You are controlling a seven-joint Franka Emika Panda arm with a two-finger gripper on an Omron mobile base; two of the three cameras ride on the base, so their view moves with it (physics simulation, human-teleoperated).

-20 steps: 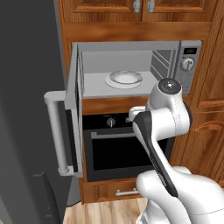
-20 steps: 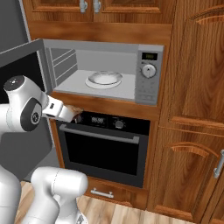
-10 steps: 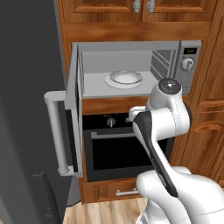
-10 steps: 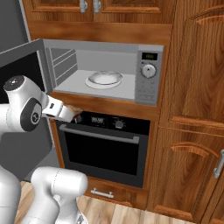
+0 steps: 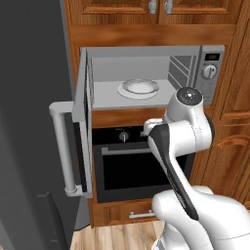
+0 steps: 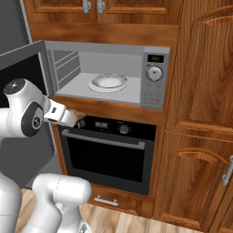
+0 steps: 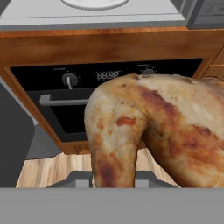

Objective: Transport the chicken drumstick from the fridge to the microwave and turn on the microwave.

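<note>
Gripper (image 6: 78, 116) pinching the chicken drumstick (image 7: 153, 131), which is hanging in front of the black oven (image 6: 109, 154), just below the open microwave (image 6: 109, 75). The golden-brown meat is looming large in the hand view, with the oven's knobs and display behind it. Microwave door (image 5: 84, 127) standing swung wide to the left; a white plate (image 5: 139, 88) is lying on the microwave floor. Wooden cabinets (image 6: 205, 113) are flanking the appliances, and the fridge's (image 5: 29, 122) dark grey side is rising at left
</note>
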